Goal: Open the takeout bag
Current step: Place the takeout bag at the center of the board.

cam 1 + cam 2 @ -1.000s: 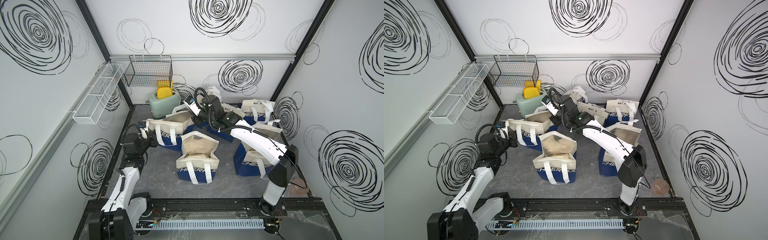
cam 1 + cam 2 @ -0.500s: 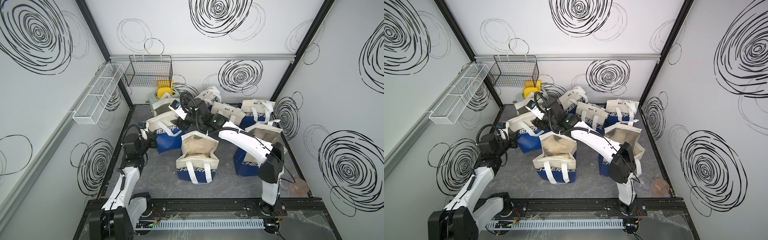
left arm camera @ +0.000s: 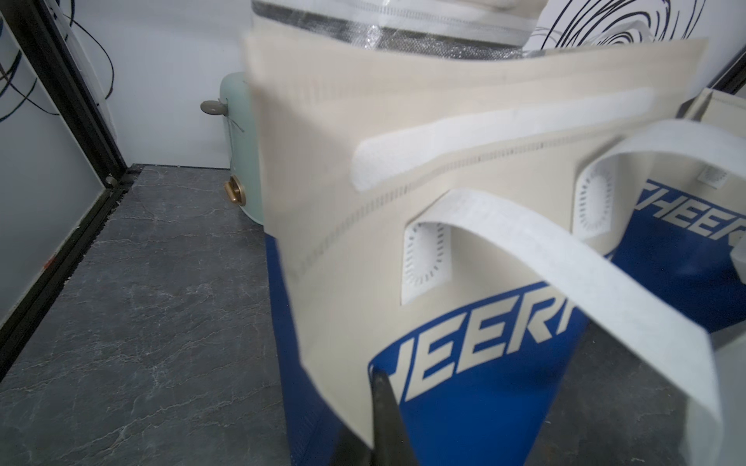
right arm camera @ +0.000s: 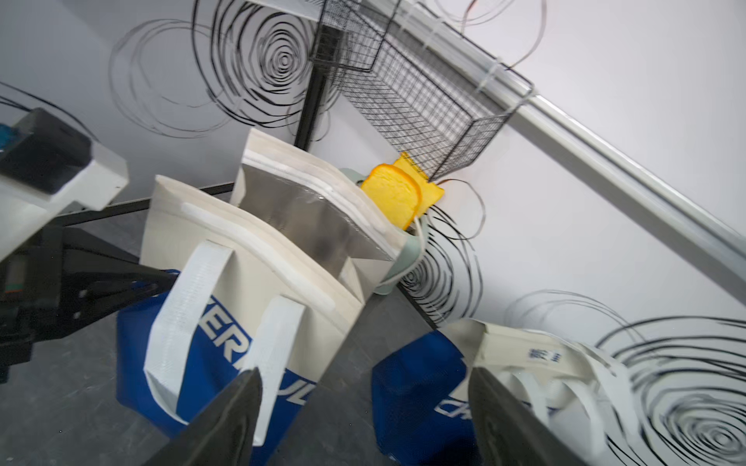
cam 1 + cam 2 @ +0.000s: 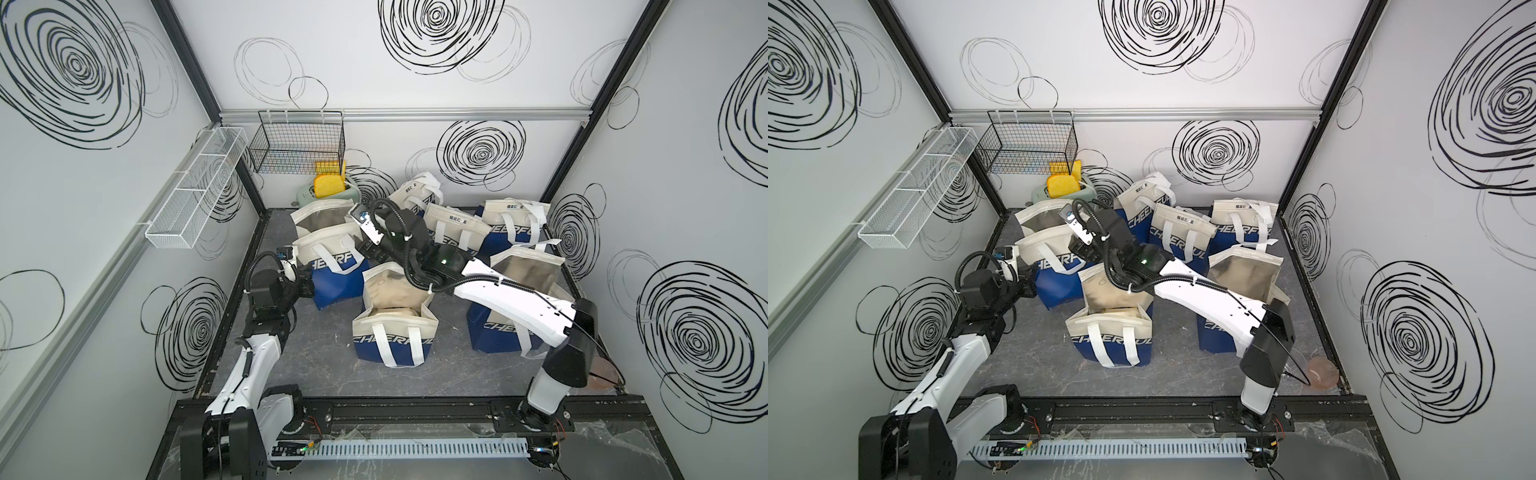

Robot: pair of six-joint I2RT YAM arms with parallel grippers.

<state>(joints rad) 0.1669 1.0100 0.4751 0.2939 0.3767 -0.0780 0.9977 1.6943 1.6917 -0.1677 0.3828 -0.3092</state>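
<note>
The takeout bag (image 5: 332,266) stands at 10 o'clock, mouth up, long side running 9 to 3. Left jaws pinch its 9 o'clock edge; right jaws gape wide.

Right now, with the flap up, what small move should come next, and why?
Probably open the left gripper and let go. The takeout bag already stands with its mouth apart, silver lining showing, and the right gripper is open and empty beside it. Only the left one seems to pinch the bag's side.
</note>
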